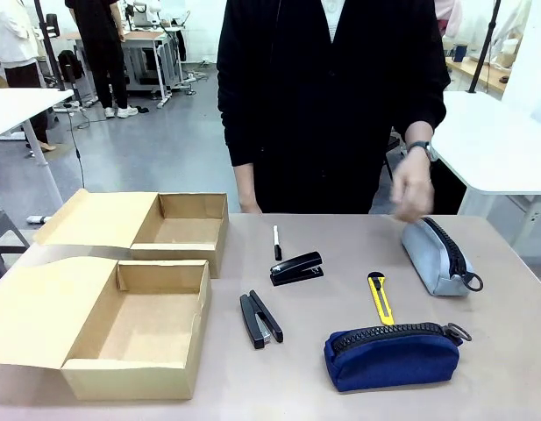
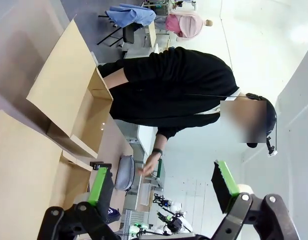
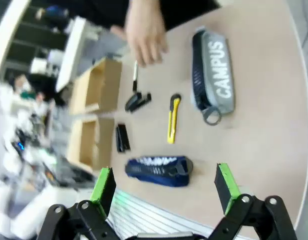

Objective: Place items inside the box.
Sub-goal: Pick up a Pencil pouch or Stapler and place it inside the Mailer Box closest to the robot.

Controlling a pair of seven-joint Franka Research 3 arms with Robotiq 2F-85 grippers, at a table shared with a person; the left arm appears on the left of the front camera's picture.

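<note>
right wrist view, navy blue pouch (image 3: 156,171) beyond right gripper (image 3: 164,170), jaws wide apart, empty

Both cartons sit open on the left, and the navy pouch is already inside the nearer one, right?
Wrong on one point: the navy pouch lies on the table, right of the nearer carton, not inside it. The front view shows it.
</note>
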